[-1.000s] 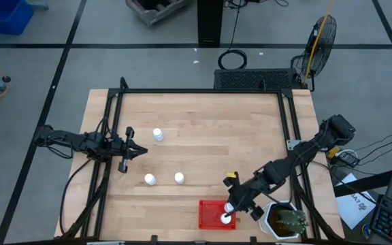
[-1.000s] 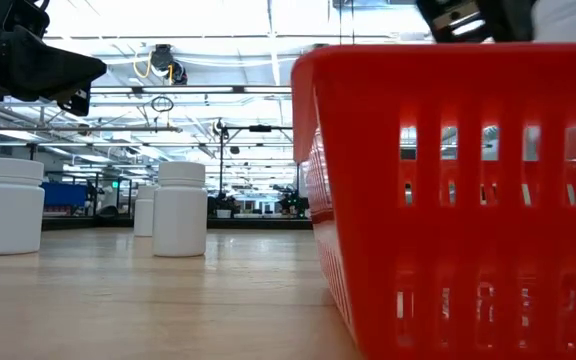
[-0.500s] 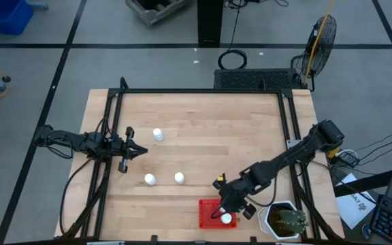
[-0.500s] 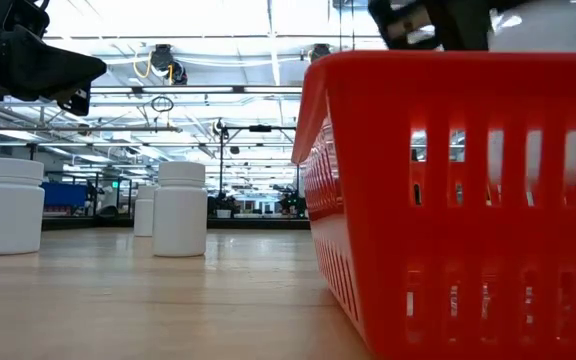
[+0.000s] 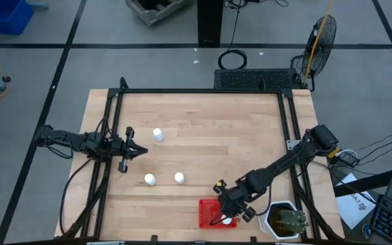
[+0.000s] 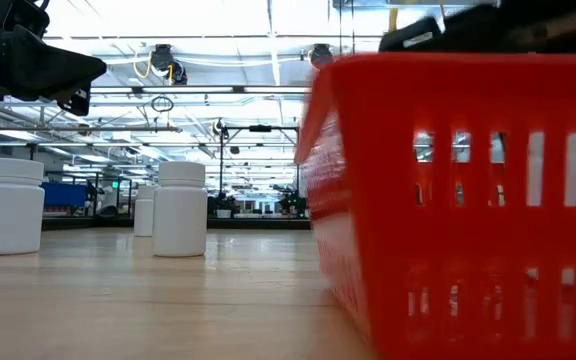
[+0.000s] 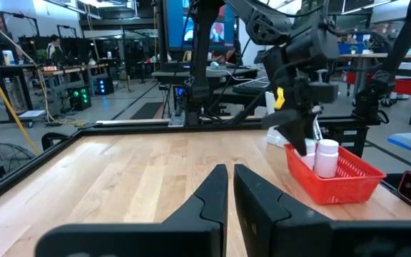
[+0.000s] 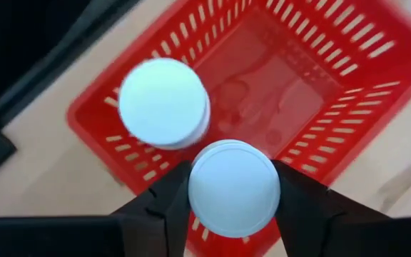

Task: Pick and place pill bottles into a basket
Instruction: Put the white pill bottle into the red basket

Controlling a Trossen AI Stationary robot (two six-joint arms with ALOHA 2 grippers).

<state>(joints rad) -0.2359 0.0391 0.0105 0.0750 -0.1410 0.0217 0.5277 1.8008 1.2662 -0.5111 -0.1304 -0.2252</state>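
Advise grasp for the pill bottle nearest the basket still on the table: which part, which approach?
Grip that pill bottle across its cylindrical body just below the cap, coming straight down. It stands upright, apart from its neighbour, so fingers fit either side.

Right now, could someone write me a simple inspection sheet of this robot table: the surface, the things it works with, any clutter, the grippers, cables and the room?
Surface: wooden table in a black frame.
Job's things: red basket at the near edge, one pill bottle standing inside it, a second bottle being set down in it; three bottles stand on the wood.
Clutter: white pot with a green plant beside the basket.
Grippers: right gripper over the basket, opening around the second bottle; left gripper waits at the left edge, fingers nearly together.
Cables: a black coil on the floor.
Surroundings: a fan, desks and screens.
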